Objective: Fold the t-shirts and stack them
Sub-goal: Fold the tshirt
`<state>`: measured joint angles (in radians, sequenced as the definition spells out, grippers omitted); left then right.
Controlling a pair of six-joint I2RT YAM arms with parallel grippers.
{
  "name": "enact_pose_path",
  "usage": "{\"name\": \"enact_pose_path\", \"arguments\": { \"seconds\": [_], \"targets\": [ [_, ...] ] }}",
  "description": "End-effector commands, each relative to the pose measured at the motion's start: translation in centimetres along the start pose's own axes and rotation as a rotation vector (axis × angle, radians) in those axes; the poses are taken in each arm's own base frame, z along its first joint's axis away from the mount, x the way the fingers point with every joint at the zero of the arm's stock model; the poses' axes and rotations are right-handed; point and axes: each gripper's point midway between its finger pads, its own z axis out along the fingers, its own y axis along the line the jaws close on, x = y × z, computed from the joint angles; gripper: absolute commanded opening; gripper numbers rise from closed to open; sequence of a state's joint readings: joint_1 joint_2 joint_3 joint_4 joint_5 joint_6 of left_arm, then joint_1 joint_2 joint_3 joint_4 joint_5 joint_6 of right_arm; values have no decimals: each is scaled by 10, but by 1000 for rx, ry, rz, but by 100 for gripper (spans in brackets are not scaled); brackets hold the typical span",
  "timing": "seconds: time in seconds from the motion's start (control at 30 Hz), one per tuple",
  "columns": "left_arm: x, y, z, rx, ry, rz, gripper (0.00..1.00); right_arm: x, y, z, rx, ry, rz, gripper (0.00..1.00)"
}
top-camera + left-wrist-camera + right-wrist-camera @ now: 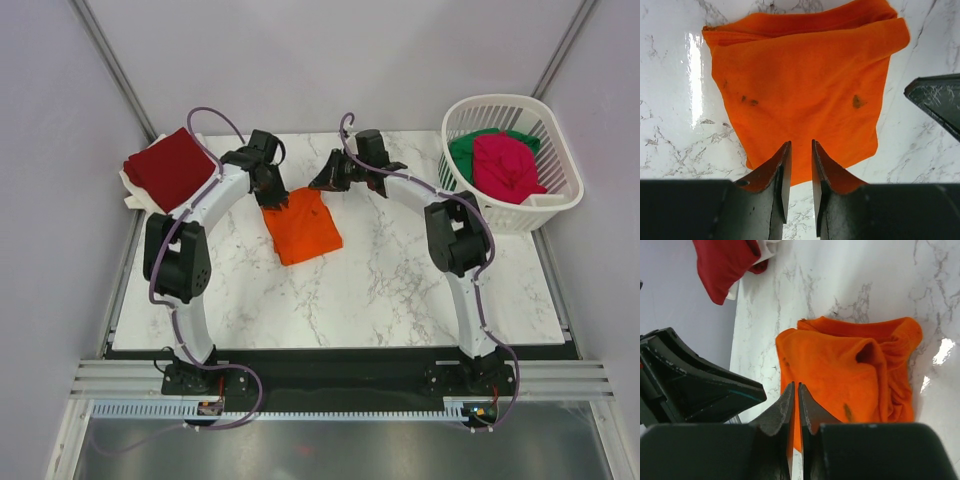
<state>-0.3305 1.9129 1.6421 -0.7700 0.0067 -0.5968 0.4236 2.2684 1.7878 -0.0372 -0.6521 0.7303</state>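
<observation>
Orange t-shirt [300,228] lies folded on the marble surface [400,290], roughly centre and towards the far side. A few small dark marks show on its cloth in the left wrist view.

Left gripper [801,149]: fingers drawn close, thin slit between them, tips over the shirt's edge. No cloth seen clamped in the slit.

Right gripper [796,390]: fingers pressed almost together, over the neighbouring corner of the same shirt. Nothing seen between them.

From above, both grippers sit at the shirt's far edge, one at each corner, near each other.

Dark red t-shirt [172,167] is folded at the far left corner of the surface, on a pale cloth [130,185].

White lattice basket [565,185] at far right holds the green t-shirt [465,150] and the magenta t-shirt [505,165], both crumpled, magenta on top.
</observation>
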Motion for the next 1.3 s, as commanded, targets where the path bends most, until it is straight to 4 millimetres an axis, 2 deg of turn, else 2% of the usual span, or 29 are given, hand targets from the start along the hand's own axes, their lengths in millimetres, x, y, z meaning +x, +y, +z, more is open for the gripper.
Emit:
{"name": "enact_pose_path", "arguments": {
  "seconds": [0.0,0.17,0.3,0.4,0.47,0.5,0.53,0.6,0.63,0.73,0.77,0.87,1.0,1.07,1.17,1.2,1.23,1.27],
  "targets": [
    [-11,-11,-8,37,-14,49,29,-17,4,12,-48,-21,-7,13],
    [-11,-11,-4,32,-8,56,29,-20,-15,34,-50,-13,15,13],
    [-13,-7,-4,13,-22,65,28,-23,-49,52,-30,-14,59,13],
    [-18,-6,-1,9,-26,77,28,-23,-73,56,-6,-16,98,13],
    [-19,-1,11,-6,-12,72,28,-26,-80,56,-13,-29,101,13],
    [-26,1,13,-27,-34,69,28,-24,-85,58,-12,-27,112,13],
    [-24,6,27,-52,-17,66,28,-25,-86,59,-18,-29,112,13],
    [-34,10,36,-76,-36,48,26,-23,-92,62,-22,-27,122,14],
    [-31,17,51,-98,-12,40,26,-23,-94,63,-23,-26,126,14],
    [-40,24,66,-109,-12,14,25,-19,-95,67,-48,-21,130,15],
    [-40,30,78,-121,1,1,25,-18,-93,67,-59,-17,129,16],
    [-37,52,95,-176,18,-25,25,-17,-95,67,-67,-13,122,17],
    [-35,77,109,-217,42,-76,24,-14,-100,66,-60,-8,124,18],
    [-38,82,109,-219,41,-95,23,-14,-105,64,-52,-16,161,18],
    [-47,76,97,-196,17,-94,23,-20,-99,62,-78,-37,162,22],
    [-49,70,92,-174,12,-92,24,-25,-93,60,-86,-45,152,28],
    [-57,62,77,-145,-15,-87,25,-28,-88,58,-94,-47,144,36],
    [-61,57,69,-126,-28,-75,30,-37,-78,54,-106,-62,123,44]
  ]
}}
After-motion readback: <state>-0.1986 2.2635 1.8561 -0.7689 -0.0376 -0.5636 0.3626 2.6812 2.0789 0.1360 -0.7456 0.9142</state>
